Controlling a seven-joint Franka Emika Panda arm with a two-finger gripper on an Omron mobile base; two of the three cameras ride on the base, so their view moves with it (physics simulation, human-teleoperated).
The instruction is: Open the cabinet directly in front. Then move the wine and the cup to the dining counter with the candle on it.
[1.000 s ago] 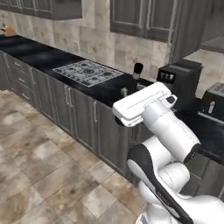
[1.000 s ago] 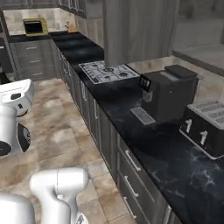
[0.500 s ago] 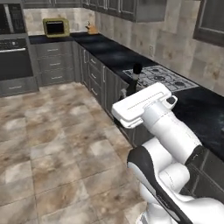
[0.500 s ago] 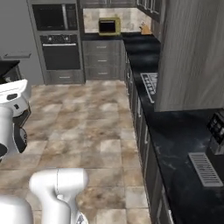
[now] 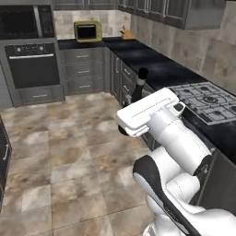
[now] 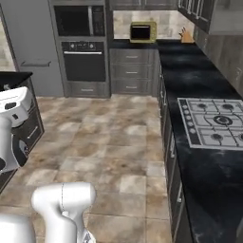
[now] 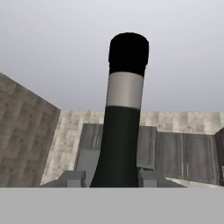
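Grasping the wine (image 7: 124, 131) upright by its body, the tool (image 7: 111, 179) is carried along as both base views have swung from the toaster worktop to the oven wall, so the drive toward the dining worktop is judged under way.

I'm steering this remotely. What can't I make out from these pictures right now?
- Wine body and label: cut off at the hand view's bottom; behind the white forearm in the left base view.
- Gripper contact: finger pads barely rise into view.
- Yellow microwave details: too small.
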